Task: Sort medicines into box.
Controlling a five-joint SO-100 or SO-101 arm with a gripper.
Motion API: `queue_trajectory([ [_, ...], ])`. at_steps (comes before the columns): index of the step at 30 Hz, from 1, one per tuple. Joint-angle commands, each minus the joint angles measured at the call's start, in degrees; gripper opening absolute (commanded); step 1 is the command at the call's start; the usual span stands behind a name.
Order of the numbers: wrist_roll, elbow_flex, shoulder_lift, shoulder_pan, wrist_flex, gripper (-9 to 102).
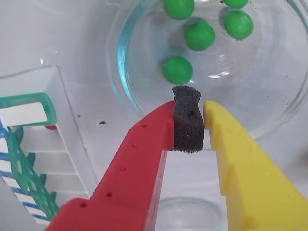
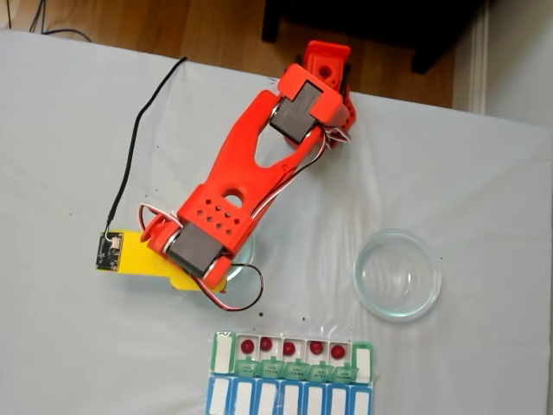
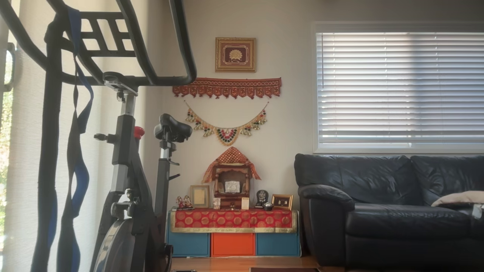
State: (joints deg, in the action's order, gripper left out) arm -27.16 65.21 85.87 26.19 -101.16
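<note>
Red balls are in the box — the green ones still wait.

In the fixed view, five red balls sit in the box at 6 o'clock. In the wrist view, the green balls lie in a glass dish at 12 o'clock, just past the gripper. Its jaws are squeezed together on their own black foam pad — holding no ball. A second dish at 3 o'clock looks empty.
</note>
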Motion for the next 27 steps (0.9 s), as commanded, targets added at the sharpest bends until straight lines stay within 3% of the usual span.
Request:
queue_trajectory([
  [1, 0.0, 1.23, 6.86, 0.44, 0.7, 2],
  [13, -1.49, 17.75, 18.46, 1.76, 9.32, 1],
  [19, 2.11, 26.37, 22.24, 1.41, 17.23, 1],
  [27, 6.77, 31.38, 23.73, -0.7, 21.62, 1],
])
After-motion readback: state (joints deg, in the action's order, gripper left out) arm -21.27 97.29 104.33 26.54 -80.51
